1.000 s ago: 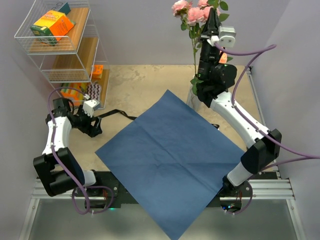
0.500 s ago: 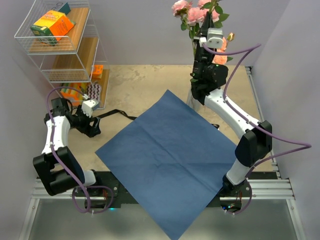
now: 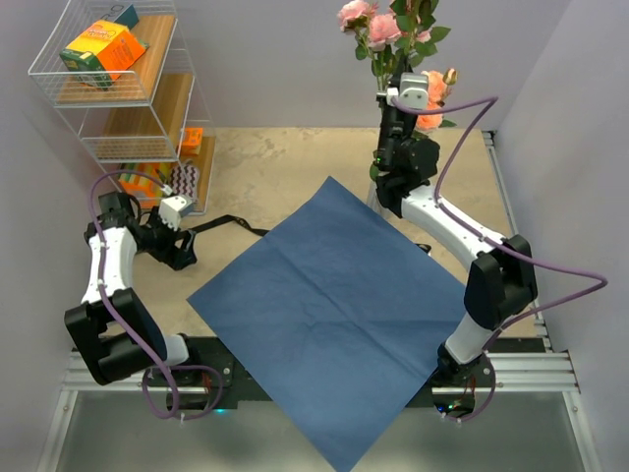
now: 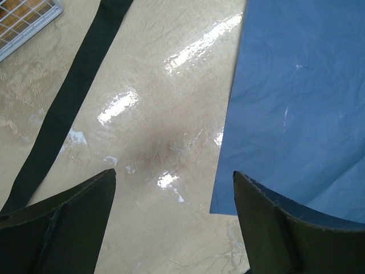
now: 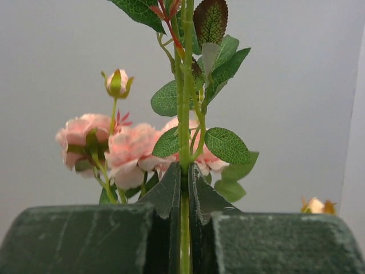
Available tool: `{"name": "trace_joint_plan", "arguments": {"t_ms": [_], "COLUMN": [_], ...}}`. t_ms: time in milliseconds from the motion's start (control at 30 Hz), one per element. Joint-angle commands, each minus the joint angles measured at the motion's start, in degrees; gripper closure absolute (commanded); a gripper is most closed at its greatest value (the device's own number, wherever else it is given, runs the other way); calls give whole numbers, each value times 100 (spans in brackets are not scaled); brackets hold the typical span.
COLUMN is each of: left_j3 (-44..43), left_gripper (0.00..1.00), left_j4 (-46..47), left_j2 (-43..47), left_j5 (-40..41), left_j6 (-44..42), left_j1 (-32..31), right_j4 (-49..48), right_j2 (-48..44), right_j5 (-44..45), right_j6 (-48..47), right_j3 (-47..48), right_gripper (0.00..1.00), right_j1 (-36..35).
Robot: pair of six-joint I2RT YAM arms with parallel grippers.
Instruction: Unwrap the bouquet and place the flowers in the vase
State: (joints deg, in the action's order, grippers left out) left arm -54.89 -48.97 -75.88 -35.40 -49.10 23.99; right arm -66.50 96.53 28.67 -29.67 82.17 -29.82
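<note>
My right gripper (image 3: 401,61) points upward at the back right and is shut on one thin green stem (image 5: 184,194) of the flowers (image 3: 378,25). Pink roses (image 5: 131,151), a small bud (image 5: 117,83) and green leaves rise above its fingers. The bouquet's blue paper (image 3: 334,315) lies spread flat on the table, and its black ribbon (image 3: 231,224) lies loose to the left. The vase is hidden behind the right arm. My left gripper (image 3: 182,246) hangs open low over bare table, between the ribbon (image 4: 68,103) and the paper's corner (image 4: 302,97).
A wire shelf rack (image 3: 118,88) stands at the back left with an orange and green box (image 3: 103,44) on top and packets (image 3: 187,143) lower down. Grey walls close in the back and both sides.
The right arm has swung left and a little lower with the stem in its grip, but the pink roses have hardly moved. The left arm has stayed put.
</note>
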Motion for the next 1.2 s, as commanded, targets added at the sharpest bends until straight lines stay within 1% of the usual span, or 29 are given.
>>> {"name": "trace_joint_plan", "arguments": {"t_ms": [0, 33, 100, 133, 167, 233, 267, 300, 333, 400, 500, 533, 600, 700, 800, 833, 867, 900, 967, 1000, 1033, 1067, 1100, 1167], "left_j3": [-241, -259, -285, -302, -311, -329, -338, -329, -338, -338, -338, -338, -346, -338, -329, -320, -303, -311, -346, -364, -373, -364, -355, -347], "left_gripper": [12, 12, 12, 12, 12, 12, 12, 12, 12, 12, 12, 12, 12, 12, 12, 12, 12, 12, 12, 12, 12, 11, 11, 11], "left_j4": [-104, -113, -139, -156, -174, -192, -227, -236, -244, -288, -315, -332, -376, -447, -508, -500, -508, -500, -552, -570, -605, -605, -614, -605], "left_j2": [108, 99, 108, 108, 117, 134, 143, 152, 169, 213, 284, 301, 345, 407, 477, 512, 530, 530, 556, 574, 609, 635, 670, 750], "left_j5": [-160, -169, -178, -213, -213, -266, -275, -283, -301, -319, -310, -327, -345, -441, -494, -512, -521, -530, -538, -547, -547, -556, -547, -547], "left_j6": [-143, -144, -161, -161, -161, -161, -170, -170, -170, -187, -205, -205, -214, -214, -205, -188, -179, -144, -117, -100, -100, -91, -82, -56], "left_j1": [80, 88, 89, 89, 89, 97, 97, 97, 97, 97, 89, 97, 89, 97, 97, 97, 97, 97, 89, 97, 97, 97, 89, 97], "right_j4": [-223, -136, 13, 136, 189, 522, 654, 760, 840, 919, 1183, 1418, 1735, 2805, 3466, 3999, 4292, 5034, 5768, 6241, 6446, 6761, 7687, 8536], "right_j2": [-459, -538, -626, -705, -758, -855, -951, -995, -1057, -1259, -1540, -1610, -1839, -2041, -2357, -2436, -2516, -2534, -2508, -2516, -2647, -2666, -2640, -2613], "right_j5": [254, 227, 201, 192, 192, 166, 166, 174, 183, 210, 210, 218, 227, 533, 719, 754, 685, 684, 1043, 1201, 1246, 1186, 1220, 1360], "right_j6": [452, 514, 707, 769, 848, 998, 1068, 1173, 1235, 1358, 1551, 1604, 1806, 2000, 2280, 2421, 2544, 2702, 2826, 2887, 2923, 3262, 3440, 3992], "right_j3": [-289, -333, -429, -456, -491, -553, -588, -623, -676, -843, -1019, -1045, -1080, -966, -957, -940, -861, -756, -354, -281, -254, -80, 113, 552], "right_gripper": [99, 97, 89, 84, 64, 40, 21, 16, 13, 9, 7, 7, 1, 1, 1, 1, 1, 1, 1, 1, 1, 1, 1, 1], "right_j1": [20, 20, 12, 20, 20, 12, 3, 3, -6, -23, -67, -94, -155, -339, -568, -594, -664, -726, -954, -1016, -1043, -1043, -1052, -1052]}}
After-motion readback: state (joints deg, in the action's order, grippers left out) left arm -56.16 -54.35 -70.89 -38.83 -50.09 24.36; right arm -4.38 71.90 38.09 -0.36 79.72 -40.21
